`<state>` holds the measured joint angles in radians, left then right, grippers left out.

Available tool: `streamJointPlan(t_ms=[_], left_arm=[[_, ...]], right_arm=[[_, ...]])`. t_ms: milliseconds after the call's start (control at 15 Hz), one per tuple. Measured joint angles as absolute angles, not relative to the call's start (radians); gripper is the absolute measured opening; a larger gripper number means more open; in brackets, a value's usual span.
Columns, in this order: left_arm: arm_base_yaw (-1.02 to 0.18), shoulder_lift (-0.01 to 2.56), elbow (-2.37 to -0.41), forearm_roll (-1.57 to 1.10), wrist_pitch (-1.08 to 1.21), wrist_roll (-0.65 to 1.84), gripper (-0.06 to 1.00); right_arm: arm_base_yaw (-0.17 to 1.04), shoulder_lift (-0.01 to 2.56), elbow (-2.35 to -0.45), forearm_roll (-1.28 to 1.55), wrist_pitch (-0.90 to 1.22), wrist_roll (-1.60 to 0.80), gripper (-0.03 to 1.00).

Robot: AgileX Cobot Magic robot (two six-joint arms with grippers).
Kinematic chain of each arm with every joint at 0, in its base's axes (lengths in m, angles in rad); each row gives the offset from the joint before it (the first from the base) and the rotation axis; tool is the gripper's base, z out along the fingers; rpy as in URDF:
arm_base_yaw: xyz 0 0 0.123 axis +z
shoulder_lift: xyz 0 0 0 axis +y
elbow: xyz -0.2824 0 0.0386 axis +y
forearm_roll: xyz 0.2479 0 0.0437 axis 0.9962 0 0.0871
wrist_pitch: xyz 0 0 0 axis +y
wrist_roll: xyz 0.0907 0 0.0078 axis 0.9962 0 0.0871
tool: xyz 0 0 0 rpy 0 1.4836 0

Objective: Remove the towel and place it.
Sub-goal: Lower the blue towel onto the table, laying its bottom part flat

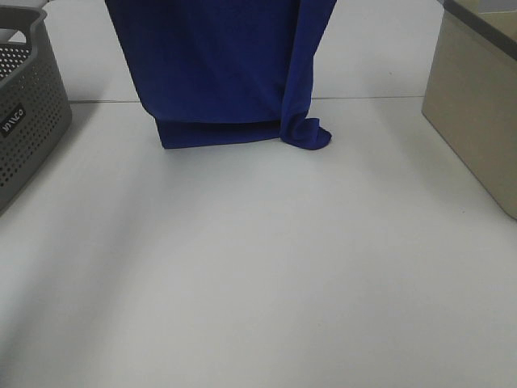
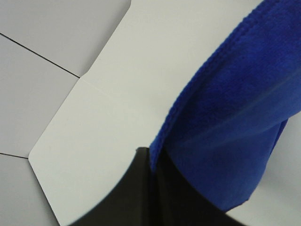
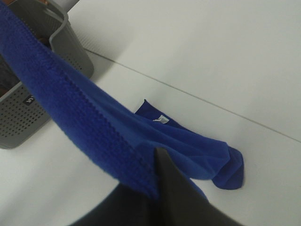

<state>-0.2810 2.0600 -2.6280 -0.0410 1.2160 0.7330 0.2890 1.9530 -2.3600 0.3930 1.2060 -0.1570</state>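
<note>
The royal-blue towel [image 1: 218,65] hangs down from above the exterior high view. Its lower end is folded onto the white table [image 1: 258,267], with a bunched corner [image 1: 307,133] at the right. Neither gripper shows in the exterior high view. In the left wrist view my left gripper [image 2: 150,157] is shut on the towel's hemmed edge [image 2: 235,117], high above the table. In the right wrist view my right gripper [image 3: 159,155] is shut on the towel's other edge [image 3: 84,127]. The towel trails down to the table, where its white tag [image 3: 161,119] shows.
A grey perforated basket [image 1: 24,121] stands at the table's left edge; it also shows in the right wrist view [image 3: 28,108]. A beige bin [image 1: 477,121] stands at the right edge. The table's rounded corner [image 2: 35,157] and the tiled floor show in the left wrist view.
</note>
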Motion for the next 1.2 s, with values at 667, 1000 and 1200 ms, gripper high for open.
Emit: streamJointPlan(t_ms=[667,1000,1200], left_arm=[[-0.28,1.902,-2.447,0.039,1.219,0.53,0.0],[-0.281,1.902,-2.444,0.044,1.192,0.53,0.0],[-0.288,1.924,-2.444,0.121,1.086,0.549,0.0]], right_arm=[[0.29,1.847,-2.255,0.422,1.217,-0.268,0.02],[0.298,1.847,-2.255,0.328,1.153,-0.359,0.02],[0.3,1.849,-2.255,0.26,1.035,-0.492,0.02]])
